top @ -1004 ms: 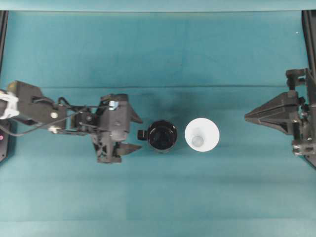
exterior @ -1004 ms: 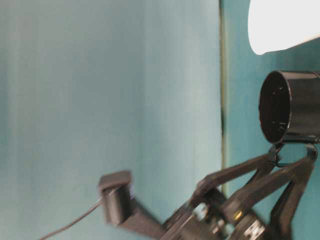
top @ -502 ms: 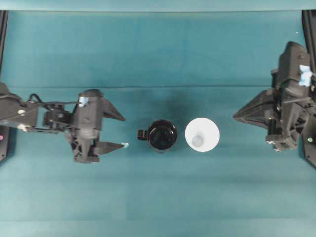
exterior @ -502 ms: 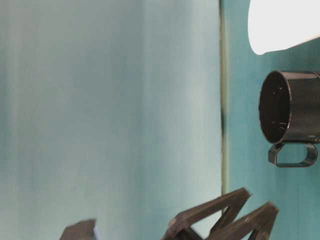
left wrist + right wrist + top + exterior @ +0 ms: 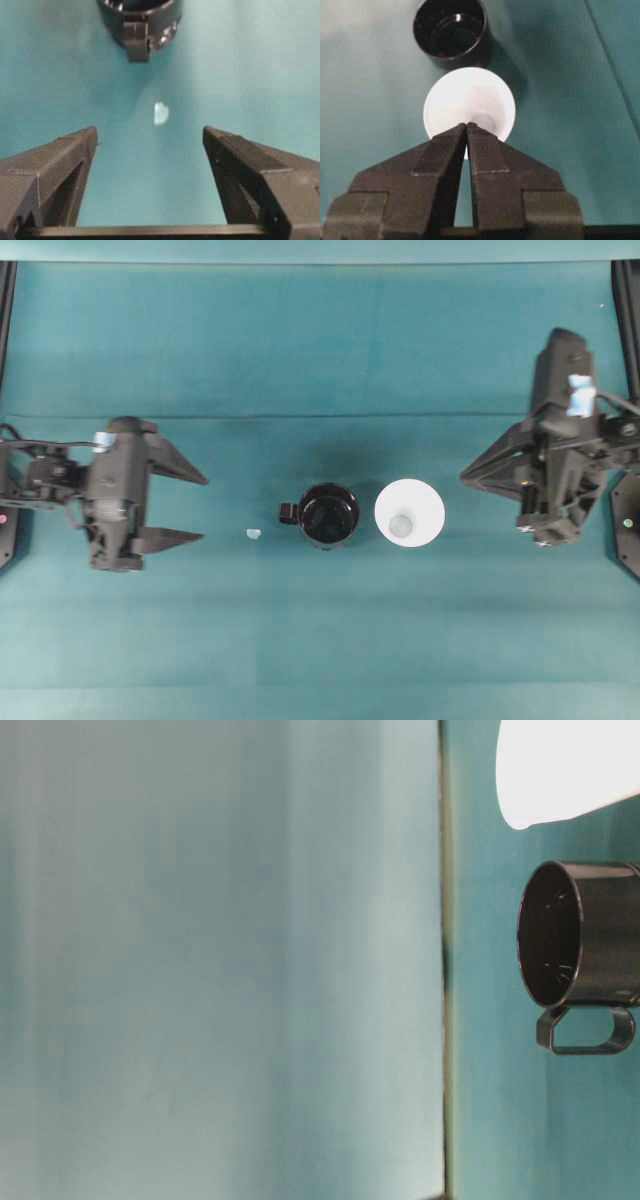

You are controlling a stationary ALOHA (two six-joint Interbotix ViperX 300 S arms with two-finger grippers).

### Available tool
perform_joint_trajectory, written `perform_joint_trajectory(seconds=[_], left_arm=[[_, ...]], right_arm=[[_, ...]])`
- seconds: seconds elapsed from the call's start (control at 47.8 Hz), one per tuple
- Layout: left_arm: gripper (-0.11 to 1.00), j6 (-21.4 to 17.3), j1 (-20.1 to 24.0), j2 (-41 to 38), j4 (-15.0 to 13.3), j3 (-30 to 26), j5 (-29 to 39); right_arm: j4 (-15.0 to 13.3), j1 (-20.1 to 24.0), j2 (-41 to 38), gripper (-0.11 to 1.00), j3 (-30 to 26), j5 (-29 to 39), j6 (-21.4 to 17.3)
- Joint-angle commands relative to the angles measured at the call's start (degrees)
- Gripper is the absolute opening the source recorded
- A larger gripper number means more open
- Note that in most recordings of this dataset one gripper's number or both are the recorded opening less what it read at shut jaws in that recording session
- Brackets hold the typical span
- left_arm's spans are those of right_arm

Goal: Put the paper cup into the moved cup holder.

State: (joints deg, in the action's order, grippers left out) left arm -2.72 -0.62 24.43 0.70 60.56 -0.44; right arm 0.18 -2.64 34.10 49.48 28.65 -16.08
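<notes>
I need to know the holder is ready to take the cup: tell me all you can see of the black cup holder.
The cup holder is a glossy black mug-shaped cylinder, plastic by its look, upright on the teal cloth with its dark hollow open and empty. A small loop handle sticks out towards the left gripper, which is open and well clear. The paper cup stands close beside it. Nothing grips it.

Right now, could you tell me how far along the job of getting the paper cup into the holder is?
Apparently done: the cup holder stands upright beside the paper cup, and the left gripper sits open, clear of it. In hand: nothing is held; the right gripper, jaws shut, points at the cup without touching it. Left: opening, grasping the cup, lifting it and lowering it into the empty holder.
</notes>
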Motion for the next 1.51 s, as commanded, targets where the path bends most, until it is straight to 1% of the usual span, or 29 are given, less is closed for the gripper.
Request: perform_joint_trajectory(seconds=[0.0, 0.188, 0.293, 0.355, 0.418, 0.46, 0.502, 0.669, 0.711, 0.774, 0.815, 0.899, 1.045, 1.296, 1.484], left_arm=[[0.85, -0.1, -0.1, 2.3, 0.2, 0.4, 0.0], [0.85, -0.1, -0.1, 5.0, 0.2, 1.6, 0.3], [0.85, -0.1, -0.1, 5.4, 0.2, 1.7, 0.8], [0.85, -0.1, -0.1, 5.4, 0.2, 1.7, 1.0], [0.85, -0.1, -0.1, 5.4, 0.2, 1.7, 1.0], [0.85, -0.1, -0.1, 5.4, 0.2, 1.7, 0.9], [0.85, -0.1, -0.1, 5.4, 0.2, 1.7, 1.0], [0.85, -0.1, -0.1, 5.4, 0.2, 1.7, 0.9], [0.85, -0.1, 0.0, 5.4, 0.2, 1.6, 1.0], [0.85, -0.1, -0.1, 5.4, 0.2, 1.6, 1.0], [0.85, -0.1, -0.1, 5.4, 0.2, 1.6, 0.9], [0.85, -0.1, -0.1, 5.4, 0.2, 1.5, 1.0], [0.85, -0.1, -0.1, 5.4, 0.2, 1.6, 1.0], [0.85, -0.1, -0.1, 5.4, 0.2, 1.6, 0.9], [0.85, -0.1, -0.1, 5.4, 0.2, 1.7, 1.0]], right_arm=[[-0.1, -0.1, -1.5, 0.06, -2.1, -0.1, -0.5], [-0.1, -0.1, -3.9, 0.06, -3.3, 0.5, -0.6], [0.0, -0.5, -6.6, 0.08, -4.8, 3.7, -0.9], [0.1, -0.6, -8.3, 0.11, -5.8, 5.4, -0.8], [0.3, -1.1, -9.7, 0.17, -7.0, 6.7, -0.9], [0.5, -1.3, -10.6, 0.25, -7.6, 7.4, -0.9], [0.6, -1.6, -11.4, 0.35, -8.4, 8.0, -0.9], [0.5, -2.3, -14.2, 0.82, -11.3, 10.5, -0.9], [0.5, -2.4, -14.9, 0.91, -12.0, 11.7, -0.8], [0.5, -2.6, -15.6, 0.98, -12.7, 13.7, -0.9], [0.5, -2.8, -16.1, 0.99, -13.2, 14.8, -0.9], [0.5, -3.3, -17.1, 0.94, -14.0, 16.4, -1.0], [0.5, -3.8, -19.2, 0.95, -15.0, 18.3, -1.0], [0.5, -3.8, -23.5, 0.95, -14.9, 17.8, -1.0], [0.6, -3.9, -27.8, 0.95, -14.6, 14.5, -0.9]])
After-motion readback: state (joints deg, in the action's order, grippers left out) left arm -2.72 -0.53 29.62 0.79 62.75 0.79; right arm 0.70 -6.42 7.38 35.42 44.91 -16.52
